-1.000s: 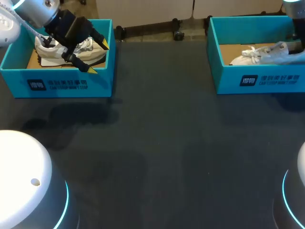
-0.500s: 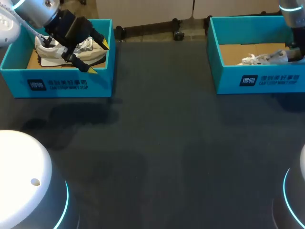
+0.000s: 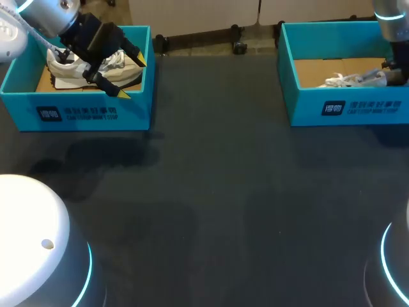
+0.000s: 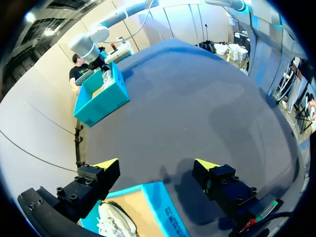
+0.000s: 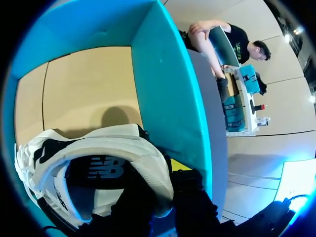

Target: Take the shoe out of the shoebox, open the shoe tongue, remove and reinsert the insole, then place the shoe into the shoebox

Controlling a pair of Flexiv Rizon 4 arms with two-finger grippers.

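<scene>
White shoe (image 5: 98,163): black-trimmed heel, inside teal shoebox (image 5: 163,98).
Right gripper (image 5: 153,190): jaws clamping its heel.
Left gripper (image 4: 155,165): jaws wide.

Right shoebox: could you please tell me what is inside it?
Inside the right shoebox is a white shoe, its heel in the right gripper, over the cardboard floor. The floor beneath the shoe is covered, so whether the shoe rests on it cannot be seen.
</scene>
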